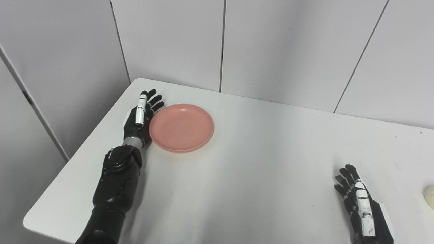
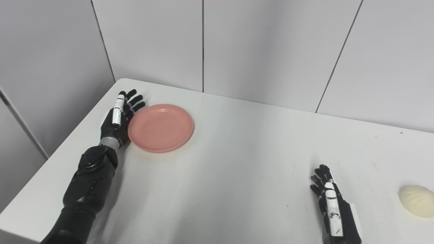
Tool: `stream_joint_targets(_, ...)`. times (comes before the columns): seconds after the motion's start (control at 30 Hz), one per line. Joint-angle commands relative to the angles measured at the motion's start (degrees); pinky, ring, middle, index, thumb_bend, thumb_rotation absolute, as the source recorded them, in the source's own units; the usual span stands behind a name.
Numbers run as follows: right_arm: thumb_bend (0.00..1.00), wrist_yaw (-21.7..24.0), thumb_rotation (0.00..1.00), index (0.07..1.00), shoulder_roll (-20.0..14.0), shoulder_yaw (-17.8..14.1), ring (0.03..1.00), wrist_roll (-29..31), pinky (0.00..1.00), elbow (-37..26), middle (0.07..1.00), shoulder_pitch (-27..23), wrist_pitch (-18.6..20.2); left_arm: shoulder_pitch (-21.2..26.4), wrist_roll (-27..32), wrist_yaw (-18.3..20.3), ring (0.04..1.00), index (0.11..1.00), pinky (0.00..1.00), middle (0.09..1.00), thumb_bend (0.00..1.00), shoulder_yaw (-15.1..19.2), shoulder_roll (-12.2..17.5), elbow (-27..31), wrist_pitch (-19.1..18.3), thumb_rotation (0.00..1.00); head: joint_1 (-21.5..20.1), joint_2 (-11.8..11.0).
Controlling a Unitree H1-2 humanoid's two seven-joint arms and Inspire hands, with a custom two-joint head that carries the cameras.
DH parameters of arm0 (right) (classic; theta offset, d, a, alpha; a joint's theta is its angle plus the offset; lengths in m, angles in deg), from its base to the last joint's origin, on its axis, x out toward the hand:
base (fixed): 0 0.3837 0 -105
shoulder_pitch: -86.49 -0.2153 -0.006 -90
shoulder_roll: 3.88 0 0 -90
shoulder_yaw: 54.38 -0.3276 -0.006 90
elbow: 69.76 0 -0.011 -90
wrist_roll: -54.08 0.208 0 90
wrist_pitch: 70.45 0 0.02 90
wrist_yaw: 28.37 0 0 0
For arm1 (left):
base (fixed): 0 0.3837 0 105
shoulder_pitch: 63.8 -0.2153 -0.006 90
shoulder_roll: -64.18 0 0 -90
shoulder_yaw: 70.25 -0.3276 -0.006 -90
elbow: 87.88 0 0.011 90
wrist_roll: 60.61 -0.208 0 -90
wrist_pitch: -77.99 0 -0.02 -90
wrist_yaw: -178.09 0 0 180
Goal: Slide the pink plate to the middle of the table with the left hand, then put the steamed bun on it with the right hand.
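Observation:
The pink plate (image 1: 181, 127) lies flat on the white table (image 1: 257, 159), toward its far left. My left hand (image 1: 140, 117) is open, fingers straight, standing on edge against the plate's left rim. The steamed bun (image 2: 417, 200), pale cream, lies at the table's right side, and only its edge shows in the left eye view (image 1: 429, 196). My right hand (image 2: 330, 200) is open and empty, low over the table near the front right, a short way left of the bun.
Grey wall panels (image 1: 271, 44) stand close behind the table's far edge. The table's rounded left corner (image 1: 139, 81) is just beyond my left hand. The table's front left edge (image 1: 34, 220) is near my left forearm.

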Motion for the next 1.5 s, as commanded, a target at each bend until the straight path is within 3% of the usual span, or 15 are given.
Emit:
stream_joint_targets(0.0, 0.25, -0.4, 1.00, 0.927, 0.2, 0.1, 0.922, -0.3, 0.93, -0.5, 0.933, 0.8, 0.0, -1.0, -0.8, 0.8, 0.871, 0.867, 0.85, 0.873, 0.37, -1.4, -1.0, -0.6, -3.8, 1.00, 0.0, 0.0)
stream_joint_targets(0.8, 0.23, -2.4, 1.00, 0.936, 2.1, 1.8, 0.925, -2.5, 0.94, -2.0, 0.932, 1.4, 1.1, -2.6, -5.7, 5.2, 0.868, 0.855, 0.85, 0.871, 0.37, -11.9, -6.7, 4.6, -7.7, 1.00, -6.4, 0.7)
stream_joint_targets(1.13, 0.22, -2.8, 1.00, 0.945, 2.7, 2.8, 0.929, -2.9, 0.95, -2.4, 0.936, 1.7, 0.9, -4.8, -5.3, 8.8, 0.912, 0.898, 0.93, 0.912, 0.33, -15.5, -9.1, 9.3, -11.0, 1.00, -10.4, 1.4)
stream_joint_targets(1.47, 0.22, -3.9, 1.00, 0.951, 3.3, 3.7, 0.932, -3.9, 0.95, -2.8, 0.941, 1.8, 2.1, -5.4, -6.3, 12.9, 0.902, 0.902, 0.91, 0.910, 0.38, -18.9, -9.4, 5.0, -8.9, 1.00, -14.2, 2.1)
